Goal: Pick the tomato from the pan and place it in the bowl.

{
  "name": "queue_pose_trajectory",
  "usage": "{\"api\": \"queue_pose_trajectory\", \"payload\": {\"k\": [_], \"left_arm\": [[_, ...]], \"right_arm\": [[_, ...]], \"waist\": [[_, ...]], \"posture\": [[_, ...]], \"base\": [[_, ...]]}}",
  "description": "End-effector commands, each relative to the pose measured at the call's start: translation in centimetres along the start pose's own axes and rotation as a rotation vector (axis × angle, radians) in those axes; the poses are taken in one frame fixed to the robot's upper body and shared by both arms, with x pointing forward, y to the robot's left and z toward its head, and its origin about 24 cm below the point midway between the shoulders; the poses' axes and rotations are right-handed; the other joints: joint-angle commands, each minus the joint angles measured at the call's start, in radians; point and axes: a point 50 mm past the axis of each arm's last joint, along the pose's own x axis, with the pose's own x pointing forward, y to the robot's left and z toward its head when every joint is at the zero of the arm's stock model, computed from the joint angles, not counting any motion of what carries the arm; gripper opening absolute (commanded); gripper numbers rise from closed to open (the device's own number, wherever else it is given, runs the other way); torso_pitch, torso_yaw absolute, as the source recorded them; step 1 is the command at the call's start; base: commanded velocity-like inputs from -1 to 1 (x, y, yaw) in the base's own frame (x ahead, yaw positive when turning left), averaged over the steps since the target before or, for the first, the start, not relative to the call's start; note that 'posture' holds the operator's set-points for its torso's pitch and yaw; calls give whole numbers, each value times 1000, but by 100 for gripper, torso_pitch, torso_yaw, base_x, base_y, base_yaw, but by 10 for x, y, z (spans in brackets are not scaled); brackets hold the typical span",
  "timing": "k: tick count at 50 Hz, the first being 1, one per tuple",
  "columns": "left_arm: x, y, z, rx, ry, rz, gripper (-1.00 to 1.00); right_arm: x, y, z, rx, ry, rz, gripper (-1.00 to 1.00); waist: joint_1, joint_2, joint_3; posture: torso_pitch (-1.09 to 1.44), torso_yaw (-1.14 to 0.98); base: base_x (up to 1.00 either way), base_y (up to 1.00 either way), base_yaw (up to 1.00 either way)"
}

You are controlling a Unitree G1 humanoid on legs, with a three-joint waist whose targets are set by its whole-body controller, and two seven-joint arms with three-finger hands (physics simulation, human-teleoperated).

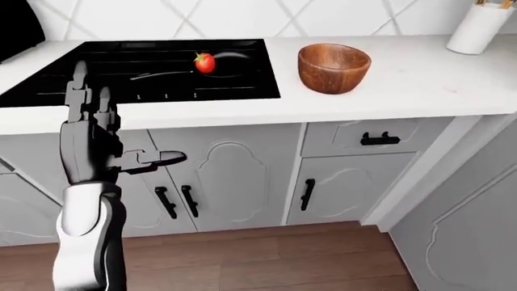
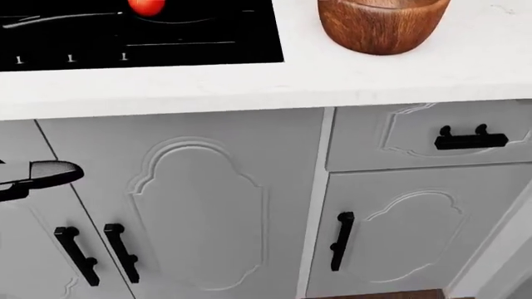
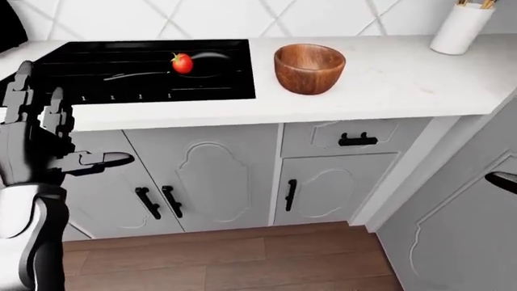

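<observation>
Red tomato (image 1: 204, 62) upper centre in pan (image 1: 230, 65); left hand (image 1: 90, 130) released, lower left, nearer; right hand barely visible, state unknown.

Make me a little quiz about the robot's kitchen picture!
1. True or false: the tomato is already in the bowl.
2. In the left-eye view, the bowl is on which side of the tomato: A left, B right?
3. Fill in: the left hand has its fingers ____ and holds nothing.

Key: 1 false, it sits on the black stove; 2 B; 3 open.
</observation>
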Motion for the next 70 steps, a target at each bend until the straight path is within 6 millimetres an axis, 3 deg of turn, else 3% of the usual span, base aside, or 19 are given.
{"api": "queue_pose_trajectory", "payload": {"k": [1, 5, 8, 9, 11, 17, 19, 21, 22, 24, 30, 34, 35, 38, 43, 46, 55, 60, 70], "left_arm": [[1, 0, 16, 10, -85, 2, 100], [1, 3, 19, 9, -91, 10, 100], [1, 4, 20, 9, -94, 13, 100], [2, 5, 22, 8, -98, 16, 100], [2, 5, 23, 9, -101, 16, 100], [1, 7, 24, 11, -103, 19, 100], [1, 7, 24, 11, -103, 18, 100], [1, 7, 24, 12, -104, 19, 100], [1, 8, 25, 11, -105, 20, 100], [1, 8, 24, 13, -105, 20, 100], [2, 11, 28, 9, -111, 32, 100], [4, 14, 33, 11, -122, 41, 100], [5, 15, 34, 12, -125, 43, 100], [4, 16, 36, 12, -130, 47, 100], [5, 18, 37, -5, -124, 51, 100], [4, 18, 38, -7, -125, 53, 100], [5, 23, 44, -13, -134, 63, 100], [6, 28, 44, -7, -136, 79, 100], [9, 34, 51, 2, -152, 100, 100]], "right_arm": [[4, -1, 21, -21, -89, 8, 100], [4, 1, 24, -24, -92, 13, 100], [4, 2, 24, -27, -93, 16, 100], [4, 0, 24, -26, -93, 14, 100], [4, 0, 24, -25, -94, 12, 100], [4, 0, 26, -27, -95, 14, 100], [4, 0, 26, -27, -96, 13, 100], [4, 1, 26, -27, -97, 15, 100], [4, 1, 26, -27, -97, 16, 100], [4, 1, 26, -28, -98, 18, 100], [4, 2, 29, -30, -102, 21, 100], [4, 3, 31, -33, -105, 24, 100], [4, 3, 31, -34, -105, 24, 100], [4, 4, 32, -33, -106, 28, 100], [4, 4, 31, -33, -107, 29, 100], [4, 3, 31, -33, -107, 29, 100], [4, 3, 32, -32, -110, 30, 100], [5, 4, 32, -34, -109, 31, 100], [4, 4, 31, -35, -107, 32, 100]], "waist": [[2, -11, -15], [3, 19, -18], [3, 83, -34], [10, 42, -21], [-1, 55, -25], [3, 7, -23], [7, -30, -23], [6, -100, -39], [-9, -50, -17], [-8, -67, -14], [-14, -5, -2], [-17, 93, -34], [-5, 42, -21], [-2, 51, -29], [4, 1, -17], [5, -83, -34], [-14, -13, -11], [-27, 69, -38], [6, -16, -21]], "posture": [[0, 0], [0, 0], [0, 0], [0, 0], [0, 0], [0, 0], [0, 0], [0, 0], [0, 0], [0, 0], [0, 0], [0, 0], [0, 0], [0, 0], [0, 0], [0, 0], [0, 0], [0, 0], [0, 0]], "base": [[8, -10, 0], [10, -9, 0], [12, -9, 0], [16, -9, 0], [16, -8, 0], [18, -8, 0], [19, -8, 0], [20, -8, 0], [19, -8, 0], [20, -8, 0], [20, -8, 0], [20, -8, 0], [20, -7, 0], [20, -7, 0], [20, -7, 0], [20, -8, 0], [20, -7, 0], [20, -7, 0], [21, -6, 0]]}}
